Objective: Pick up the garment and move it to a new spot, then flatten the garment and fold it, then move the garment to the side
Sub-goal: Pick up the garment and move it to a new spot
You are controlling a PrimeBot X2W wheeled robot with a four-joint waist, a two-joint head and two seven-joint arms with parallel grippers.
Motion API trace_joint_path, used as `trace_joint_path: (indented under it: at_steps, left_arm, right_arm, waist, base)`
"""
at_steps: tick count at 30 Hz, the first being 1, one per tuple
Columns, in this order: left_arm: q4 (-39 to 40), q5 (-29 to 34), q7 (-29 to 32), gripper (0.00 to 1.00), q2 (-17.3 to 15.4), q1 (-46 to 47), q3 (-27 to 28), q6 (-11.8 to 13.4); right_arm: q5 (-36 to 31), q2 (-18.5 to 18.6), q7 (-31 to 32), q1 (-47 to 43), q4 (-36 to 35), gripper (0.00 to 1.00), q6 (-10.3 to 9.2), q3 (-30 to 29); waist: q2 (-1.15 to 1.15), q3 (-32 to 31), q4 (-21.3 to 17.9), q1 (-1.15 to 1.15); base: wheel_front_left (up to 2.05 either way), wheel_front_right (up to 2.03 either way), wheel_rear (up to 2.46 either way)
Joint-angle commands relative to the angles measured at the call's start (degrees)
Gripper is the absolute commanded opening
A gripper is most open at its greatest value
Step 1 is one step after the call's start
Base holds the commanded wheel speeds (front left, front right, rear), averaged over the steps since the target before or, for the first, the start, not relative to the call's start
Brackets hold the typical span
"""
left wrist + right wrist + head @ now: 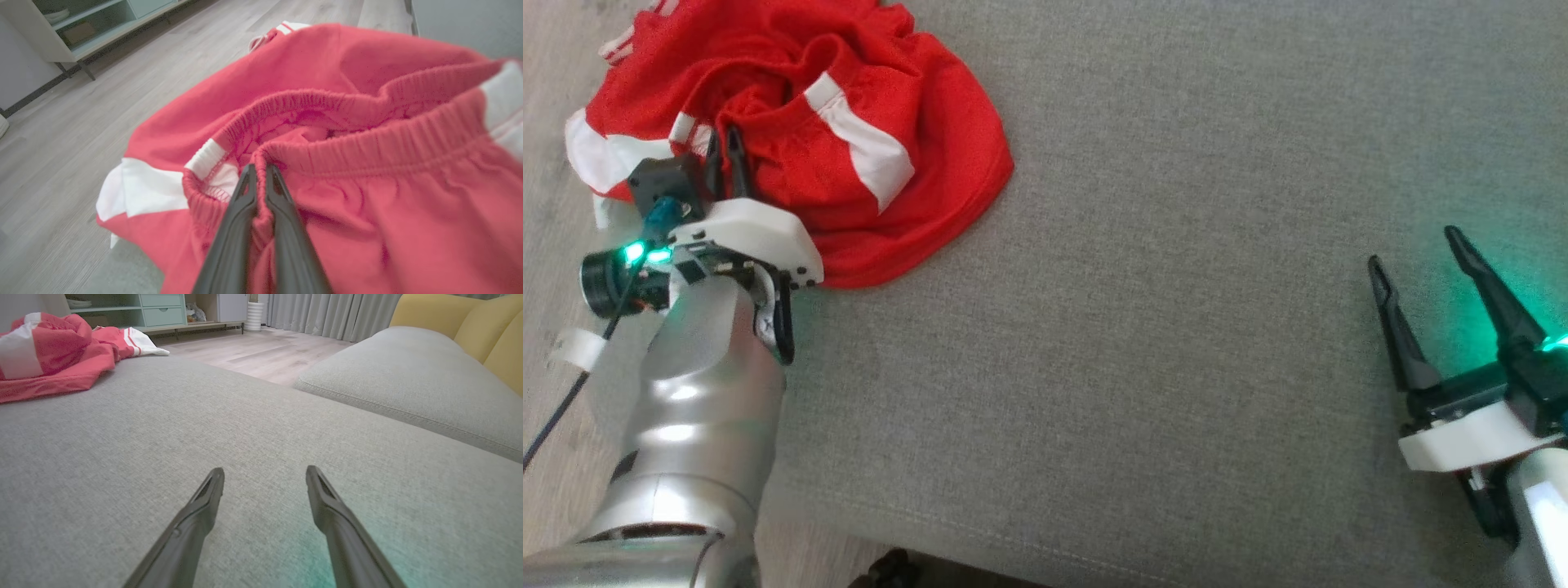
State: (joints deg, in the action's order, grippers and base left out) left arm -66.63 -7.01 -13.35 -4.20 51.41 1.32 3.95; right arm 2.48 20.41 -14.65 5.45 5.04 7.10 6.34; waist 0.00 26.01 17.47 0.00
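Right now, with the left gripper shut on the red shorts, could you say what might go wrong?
The left gripper pinches only a fold of waistband on the red shorts; it may slip on lifting.
The shorts hang off the grey cushion; a slip could drop them to the floor.
The open right gripper is too far to help.

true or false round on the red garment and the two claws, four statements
1. The left claw is shut on the waistband of the garment. True.
2. The right claw grips the garment too. False: it is open over the bare grey cushion, apart from the garment.
3. The garment lies flat and folded. False: it is a crumpled heap.
4. The garment has white panels. True.
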Motion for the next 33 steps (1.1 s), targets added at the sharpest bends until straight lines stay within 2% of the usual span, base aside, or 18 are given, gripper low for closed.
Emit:
trace_joint_path:
  at_steps: [1,5,10,11,17,21,25,30,33]
  left_arm:
    - [2.8,0.6,-1.3,0.0,-3.7,2.3,-0.2,-0.7]
    - [8.6,2.6,-1.6,0.0,-4.5,4.1,-2.5,-1.7]
    - [21.5,7.4,-1.6,0.0,-6.5,5.5,-7.9,-4.0]
    - [21.5,7.4,-1.6,0.0,-6.5,5.5,-7.9,-4.0]
    - [31.0,9.9,-1.6,0.0,-7.3,7.8,-12.8,-7.4]
    - [33.8,10.0,0.0,0.0,-6.1,10.3,-15.8,-9.3]
    - [34.7,8.7,1.4,0.0,-3.2,13.4,-18.6,-10.4]
    - [32.3,4.9,2.0,0.0,0.2,16.9,-22.0,-11.0]
    - [29.4,1.6,1.8,0.0,1.1,18.1,-25.1,-11.2]
  right_arm:
    - [0.4,-0.4,-0.3,0.5,-0.7,1.0,0.39,1.9]
    - [0.6,-2.8,-0.3,0.6,0.5,1.0,0.39,2.5]
    - [0.5,-7.2,-0.3,0.3,2.2,1.0,0.39,3.5]
    - [0.5,-7.2,-0.3,0.3,2.2,1.0,0.39,3.5]
    - [0.2,-12.3,-0.3,-0.5,4.0,1.0,0.39,4.2]
    - [-0.1,-14.1,-0.3,-1.5,4.1,1.0,0.39,4.1]
    - [-0.1,-15.1,-0.3,-2.5,3.9,1.0,0.39,3.5]
    - [0.4,-16.1,-0.3,-2.7,3.9,1.0,0.39,2.7]
    - [0.7,-16.6,-0.3,-2.3,3.8,1.0,0.39,2.6]
  waist:
    - [0.0,-1.8,-0.2,0.0]
    - [0.0,-5.9,-1.3,0.0]
    - [0.0,-12.6,-5.3,0.0]
    - [0.0,-12.6,-5.3,0.0]
    - [0.0,-20.0,-13.7,0.0]
    - [0.0,-23.0,-20.2,0.0]
    - [0.0,-24.0,-26.1,0.0]
    - [0.0,-23.1,-32.5,0.0]
    - [0.0,-21.6,-34.9,0.0]
  base:
    - [0.0,0.0,0.0]
    - [0.0,0.0,0.0]
    - [0.0,0.0,0.0]
    - [0.0,0.0,0.0]
    - [0.0,0.0,0.0]
    - [0.0,0.0,0.0]
    - [0.0,0.0,0.0]
    - [0.0,0.0,0.0]
    - [0.0,0.0,0.0]
